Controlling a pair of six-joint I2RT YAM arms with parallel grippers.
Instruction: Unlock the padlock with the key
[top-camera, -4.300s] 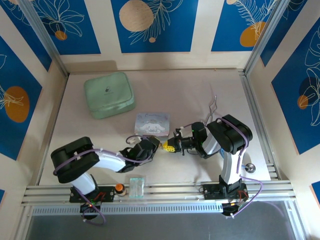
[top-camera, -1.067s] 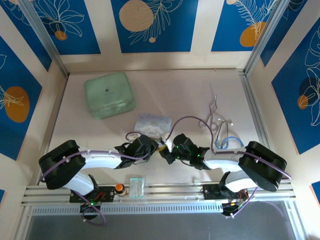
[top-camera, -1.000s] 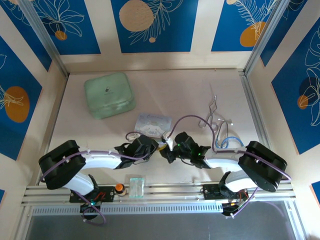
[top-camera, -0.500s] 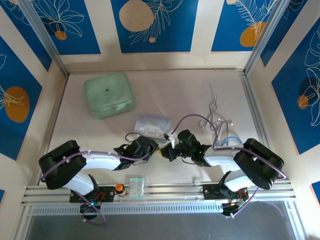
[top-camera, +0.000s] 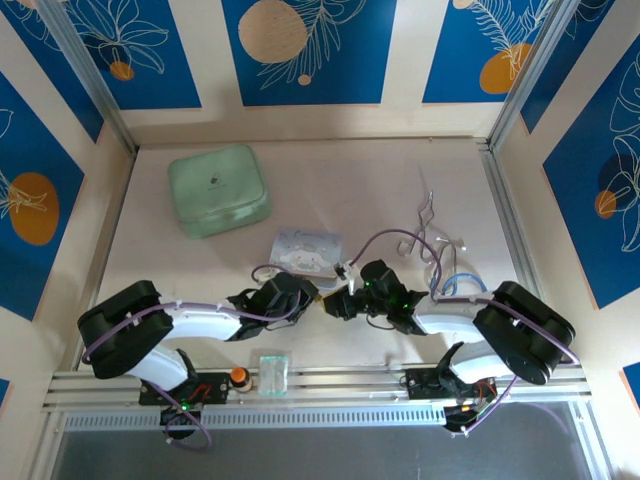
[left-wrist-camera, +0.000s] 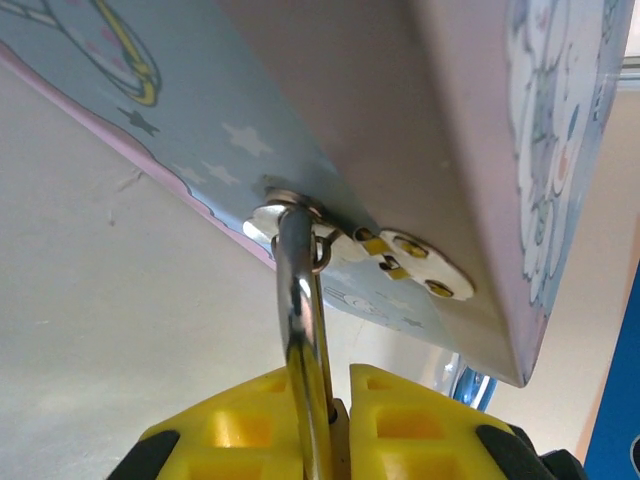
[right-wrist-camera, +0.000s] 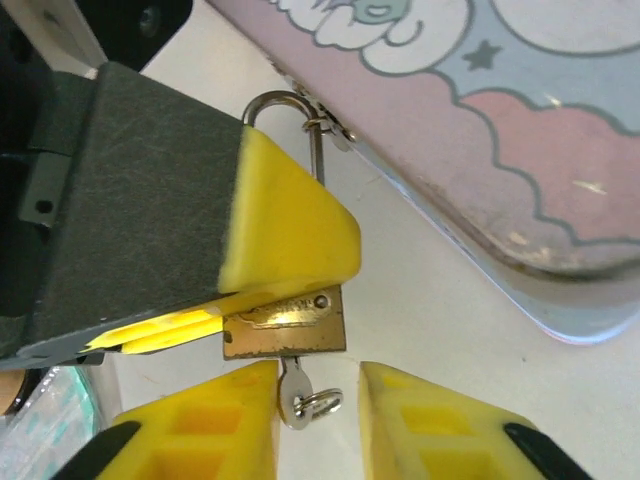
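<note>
left fingers (right-wrist-camera: 290, 230) clamp padlock (right-wrist-camera: 285, 325), shackle (right-wrist-camera: 283, 100) toward tin (right-wrist-camera: 560, 150); key (right-wrist-camera: 298, 395) juts oppositely between parted right fingers (right-wrist-camera: 210, 415).

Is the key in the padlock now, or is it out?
In. The key enters the bottom of the padlock; its head hangs out between the right fingers.

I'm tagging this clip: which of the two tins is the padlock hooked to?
The pale blue cartoon-printed tin, just ahead of the arms: the padlock hangs by its shackle from that tin's latch. The plain green tin sits apart, far left.
</note>
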